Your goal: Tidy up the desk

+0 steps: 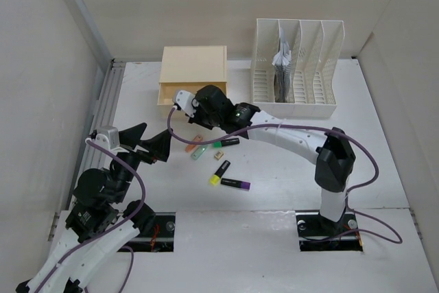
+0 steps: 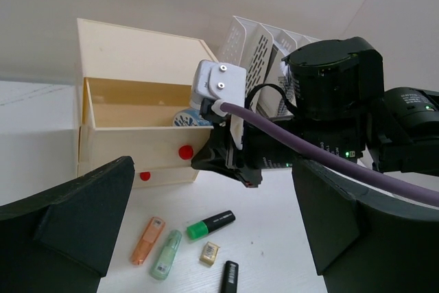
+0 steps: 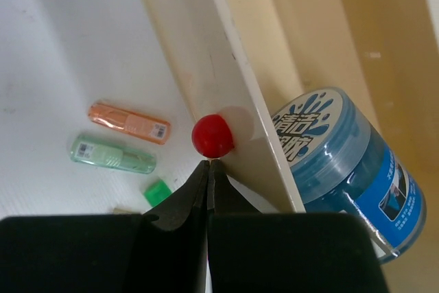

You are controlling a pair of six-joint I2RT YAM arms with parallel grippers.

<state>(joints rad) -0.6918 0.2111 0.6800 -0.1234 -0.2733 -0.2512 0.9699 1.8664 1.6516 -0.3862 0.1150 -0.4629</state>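
- While my right jaws sit clenched, empty, beside the red knob (image 3: 212, 136), a push may slip off, leaving the drawer (image 2: 137, 145) open.
- Left jaws hang released.

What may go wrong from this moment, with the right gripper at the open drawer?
1. The right gripper is shut, its tips right at the red knob, not around it; a push may slip off the round knob.
2. The blue can sits in the open drawer; a hard shove might knock it.
3. The orange marker and green marker lie close to the drawer front; a sideways move may sweep them.
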